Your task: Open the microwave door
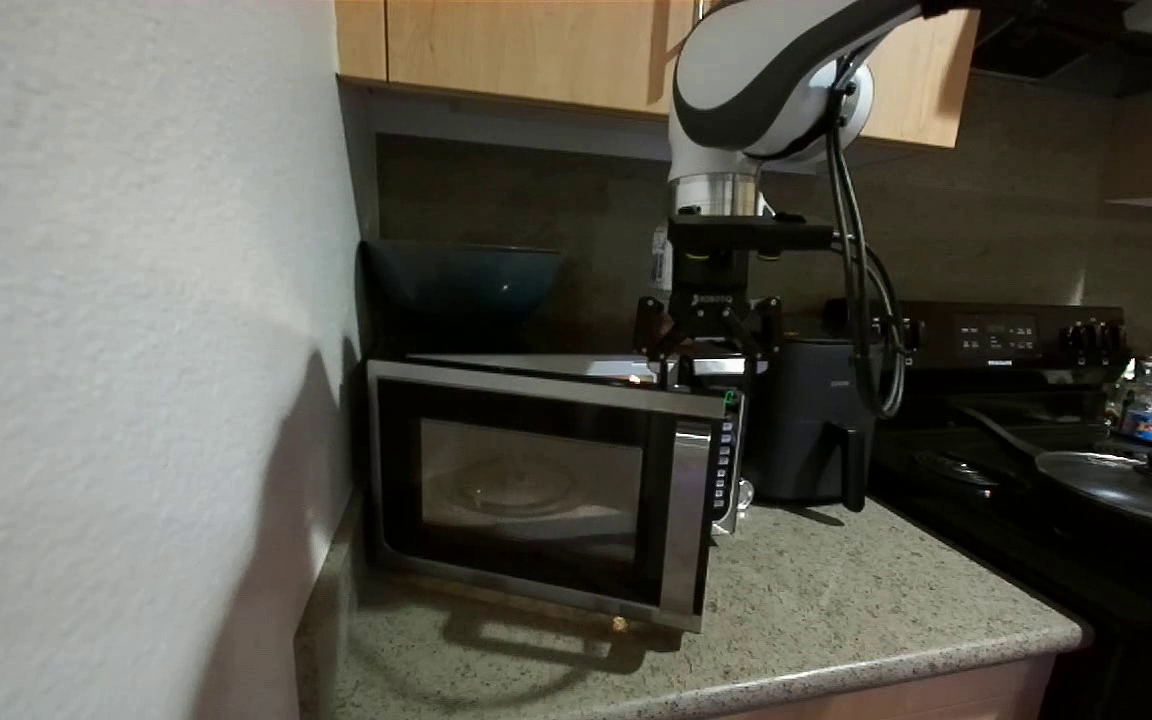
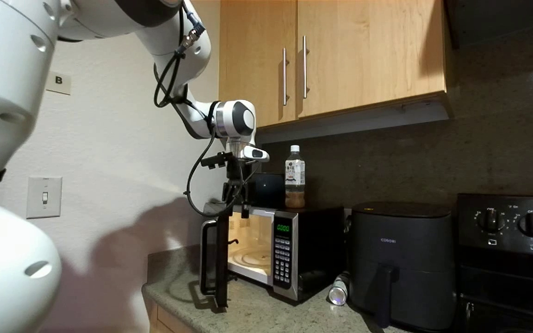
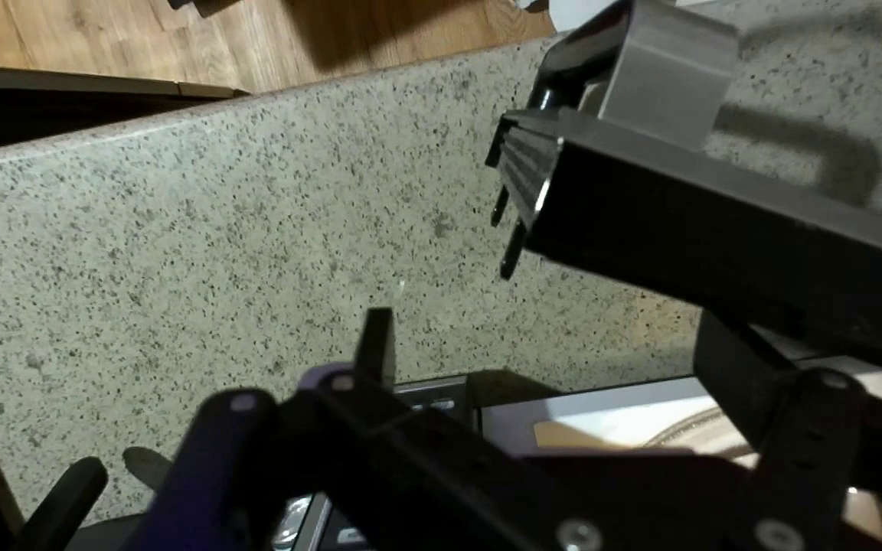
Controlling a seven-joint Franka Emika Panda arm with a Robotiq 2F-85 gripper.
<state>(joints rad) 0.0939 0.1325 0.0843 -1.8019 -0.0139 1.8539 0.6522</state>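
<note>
In an exterior view the microwave door (image 1: pixel 526 490) stands swung out from the microwave (image 1: pixel 723 455) on the tabletop (image 1: pixel 846 590), the fingers (image 1: pixel 663 372) just behind its top edge. In an exterior view the microwave shows lit inside, with a bottle (image 2: pixel 294 178) on top and an air fryer (image 2: pixel 403 259) beside it. In the wrist view the fingers are spread wide, one near the door; I cannot tell whether it touches.
</note>
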